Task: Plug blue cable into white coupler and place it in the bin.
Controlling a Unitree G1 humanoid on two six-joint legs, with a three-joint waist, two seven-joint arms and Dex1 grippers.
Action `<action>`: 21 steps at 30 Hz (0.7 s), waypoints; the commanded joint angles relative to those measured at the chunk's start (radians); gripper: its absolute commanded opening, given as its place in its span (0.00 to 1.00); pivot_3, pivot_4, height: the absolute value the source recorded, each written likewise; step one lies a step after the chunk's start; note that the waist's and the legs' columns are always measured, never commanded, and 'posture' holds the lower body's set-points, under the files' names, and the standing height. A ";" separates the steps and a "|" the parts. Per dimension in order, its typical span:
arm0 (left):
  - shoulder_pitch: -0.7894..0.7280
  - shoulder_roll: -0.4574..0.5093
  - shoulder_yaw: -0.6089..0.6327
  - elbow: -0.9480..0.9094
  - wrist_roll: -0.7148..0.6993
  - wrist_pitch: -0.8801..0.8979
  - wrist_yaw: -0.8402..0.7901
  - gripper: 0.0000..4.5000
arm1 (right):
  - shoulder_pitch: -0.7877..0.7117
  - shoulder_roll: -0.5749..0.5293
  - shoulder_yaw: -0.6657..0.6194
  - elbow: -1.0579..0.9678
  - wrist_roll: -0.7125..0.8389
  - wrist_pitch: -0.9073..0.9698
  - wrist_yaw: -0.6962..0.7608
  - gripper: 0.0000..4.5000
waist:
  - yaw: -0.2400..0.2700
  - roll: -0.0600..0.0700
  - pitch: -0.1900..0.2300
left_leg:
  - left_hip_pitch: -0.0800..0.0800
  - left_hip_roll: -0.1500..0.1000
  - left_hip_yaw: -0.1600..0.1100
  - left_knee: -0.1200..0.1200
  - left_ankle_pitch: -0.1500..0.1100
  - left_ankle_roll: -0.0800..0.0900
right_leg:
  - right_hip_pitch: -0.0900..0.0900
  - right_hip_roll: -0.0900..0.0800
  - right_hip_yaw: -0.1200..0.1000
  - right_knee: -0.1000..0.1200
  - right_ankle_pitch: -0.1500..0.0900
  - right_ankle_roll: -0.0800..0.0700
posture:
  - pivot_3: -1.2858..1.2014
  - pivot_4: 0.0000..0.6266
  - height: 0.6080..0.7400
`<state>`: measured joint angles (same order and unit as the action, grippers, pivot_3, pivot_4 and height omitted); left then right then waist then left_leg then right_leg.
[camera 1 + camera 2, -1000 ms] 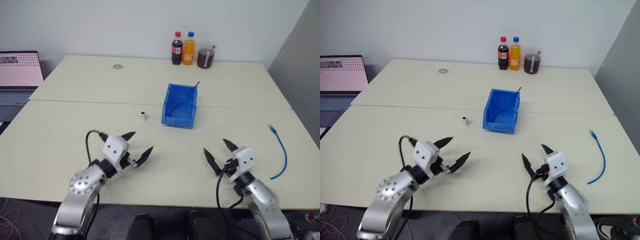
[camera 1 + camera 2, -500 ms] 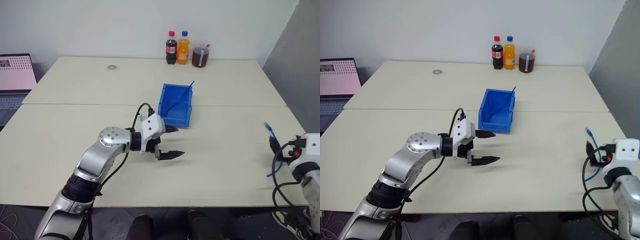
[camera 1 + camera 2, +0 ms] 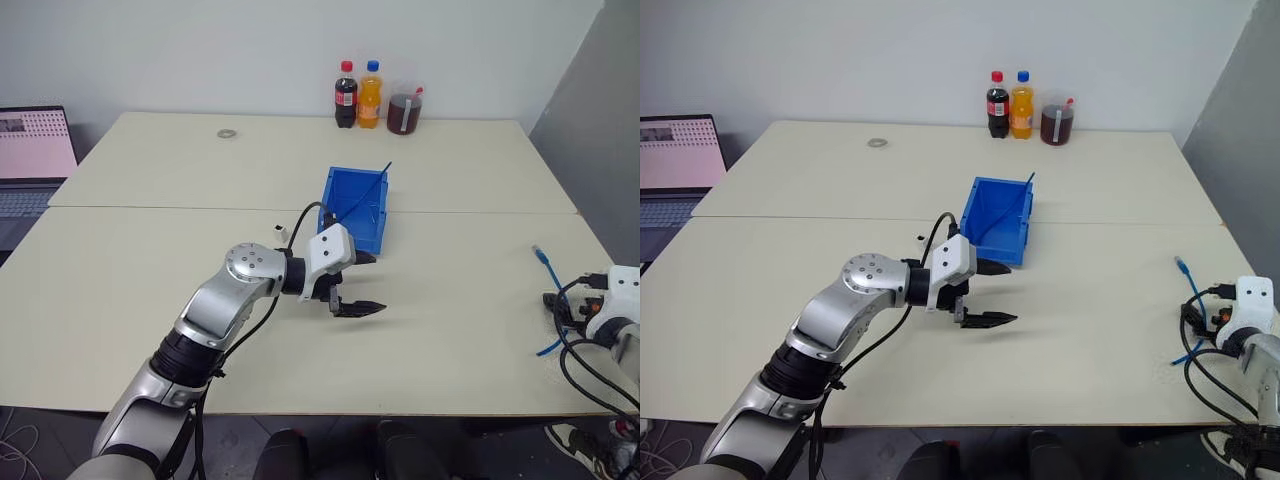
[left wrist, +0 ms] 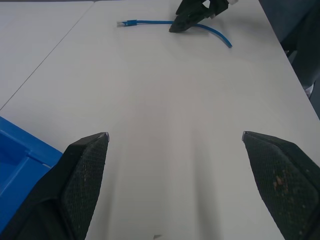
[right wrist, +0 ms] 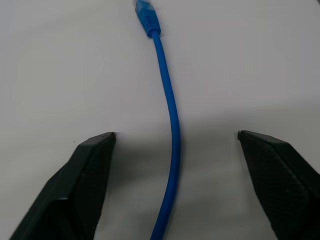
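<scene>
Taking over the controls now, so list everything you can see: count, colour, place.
blue cable: one, light blue, flat on the table's right edge, between the right gripper's open fingers
white coupler: one, white, on the table left of the bin, behind the left arm
bin: one, bright blue, table centre
rod: one, dark blue, leaning in the bin
bottles: two, cola and orange, far edge
cup: one, dark drink, beside the bottles
ring: one, grey, far left
laptop: one, left of the table
table: cream
left gripper: open, before the bin
right gripper: open, over the cable

Light-blue cable (image 5: pixel 167 95) on a cream table (image 3: pixel 450 330); bright blue bin (image 3: pixel 352 210); black-fingered grippers; red-capped dark bottle (image 3: pixel 345 95), orange bottle (image 3: pixel 370 95).
</scene>
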<state>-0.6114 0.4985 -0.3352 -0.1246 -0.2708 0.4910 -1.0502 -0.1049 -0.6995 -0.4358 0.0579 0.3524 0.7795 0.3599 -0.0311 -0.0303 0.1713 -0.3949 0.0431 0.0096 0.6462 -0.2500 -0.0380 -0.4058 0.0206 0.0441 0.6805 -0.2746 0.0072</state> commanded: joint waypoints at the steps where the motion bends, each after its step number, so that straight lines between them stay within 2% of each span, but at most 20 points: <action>1: -0.030 -0.004 0.011 -0.018 -0.002 -0.006 -0.007 1.00 | -0.002 -0.013 0.004 0.009 0.007 0.050 0.022 0.64 | 0.000 0.000 0.000 | 0.000 0.000 0.000 0.000 0.000 0.000 | 0.000 0.000 0.000 0.000 0.000 0.000 | 0.52 0.24 1.00; 13: -0.041 -0.013 0.007 -0.005 0.007 -0.012 -0.010 1.00 | 0.020 -0.029 0.008 -0.002 -0.031 0.014 0.032 0.00 | 0.004 0.000 0.000 | 0.000 -0.001 0.000 0.001 0.000 0.000 | 0.001 -0.001 0.000 0.000 0.000 0.001 | 0.52 0.24 1.00; 17: -0.032 -0.013 0.004 0.004 0.012 -0.024 -0.017 1.00 | 0.042 -0.101 0.040 -0.028 -0.037 -0.024 0.128 0.00 | 0.005 0.000 0.000 | -0.001 -0.001 0.000 0.001 0.000 0.000 | 0.001 -0.002 0.000 0.000 0.000 0.001 | 0.52 0.24 1.00; 21: 0.001 0.008 0.011 -0.001 0.020 -0.033 -0.019 1.00 | 0.099 -0.227 0.107 -0.123 -0.057 -0.130 0.303 0.00 | 0.003 0.001 0.000 | -0.001 -0.002 0.000 0.000 0.000 0.000 | 0.000 -0.002 0.000 0.000 0.000 0.001 | 0.52 0.24 1.00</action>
<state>-0.6172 0.4961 -0.3368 -0.1075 -0.2546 0.4749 -1.0621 -0.0113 -0.8768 -0.3358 0.0046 0.3083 0.7140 0.5830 -0.0286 -0.0288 0.1715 -0.3955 0.0411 0.0094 0.6465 -0.2500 -0.0380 -0.4057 0.0183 0.0440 0.6801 -0.2746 0.0084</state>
